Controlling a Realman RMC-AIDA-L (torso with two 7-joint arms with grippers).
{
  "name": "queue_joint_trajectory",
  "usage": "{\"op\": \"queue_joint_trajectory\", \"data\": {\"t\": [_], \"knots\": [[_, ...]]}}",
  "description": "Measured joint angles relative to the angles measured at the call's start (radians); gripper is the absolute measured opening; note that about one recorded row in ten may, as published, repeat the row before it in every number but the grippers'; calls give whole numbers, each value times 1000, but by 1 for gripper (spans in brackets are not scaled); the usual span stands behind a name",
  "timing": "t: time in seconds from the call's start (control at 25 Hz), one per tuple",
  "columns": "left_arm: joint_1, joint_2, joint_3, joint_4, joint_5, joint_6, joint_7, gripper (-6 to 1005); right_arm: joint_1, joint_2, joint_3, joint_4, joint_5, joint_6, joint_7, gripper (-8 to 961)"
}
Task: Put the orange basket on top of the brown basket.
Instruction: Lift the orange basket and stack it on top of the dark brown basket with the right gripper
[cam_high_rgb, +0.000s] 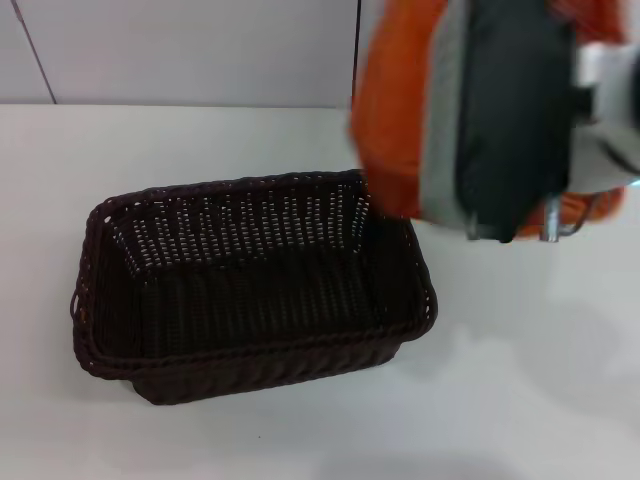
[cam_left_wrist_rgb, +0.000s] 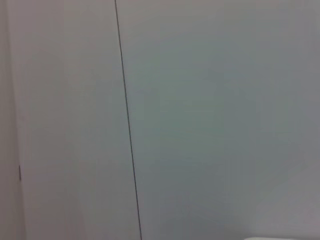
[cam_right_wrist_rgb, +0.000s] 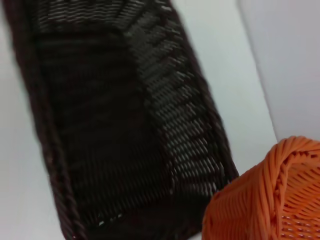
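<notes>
Hanging up in the air at the far right of the head view, the orange basket (cam_high_rgb: 390, 120) is off the table (cam_high_rgb: 520, 380) and mostly hidden behind the right arm's big grey and black gripper. The right gripper (cam_high_rgb: 520, 200) seems to be carrying it, its fingers clamped on the basket, but I honestly can't tell how or where they grip it. The right wrist view shows one woven orange corner right next to the brown basket (cam_high_rgb: 250, 285), hovering just off one of its short ends. The brown one sits flat and upright on the white table, open side up, nothing in it. So I'd say we're mid-carry — lifted, not yet stacked. Next move probably needs the orange one slid across until it's over the brown rim, levelled out, long sides lined up, then lowered to nest in or rest on top. The left gripper isn't visible anywhere — its wrist camera just stares at a blank wall panel (cam_left_wrist_rgb: 210, 115). No brands, labels or readable writing anywhere.
</notes>
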Motion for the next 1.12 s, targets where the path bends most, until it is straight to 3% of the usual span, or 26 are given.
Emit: {"op": "queue_joint_trajectory", "data": {"t": [0.12,0.28,0.36,0.52,0.84,1.12], "knots": [[6,-1,3,-10,0,-4,-4,770,35,-23,-83,16,9,23,-201,144],[9,-3,9,-13,-1,-4,-8,770,34,-31,-107,-5,18,46,-346,149],[9,-4,17,-16,-1,-4,-8,770,1,-23,-112,-22,28,72,-481,151],[12,-5,37,-26,-1,-5,-8,770,-116,16,-132,-61,31,159,-728,156],[29,-4,39,-52,-1,-9,-7,770,-259,19,-194,-77,31,274,-1013,165],[33,-4,40,-68,-4,-14,-5,770,-267,15,-192,-22,-10,288,-1070,174]]}}
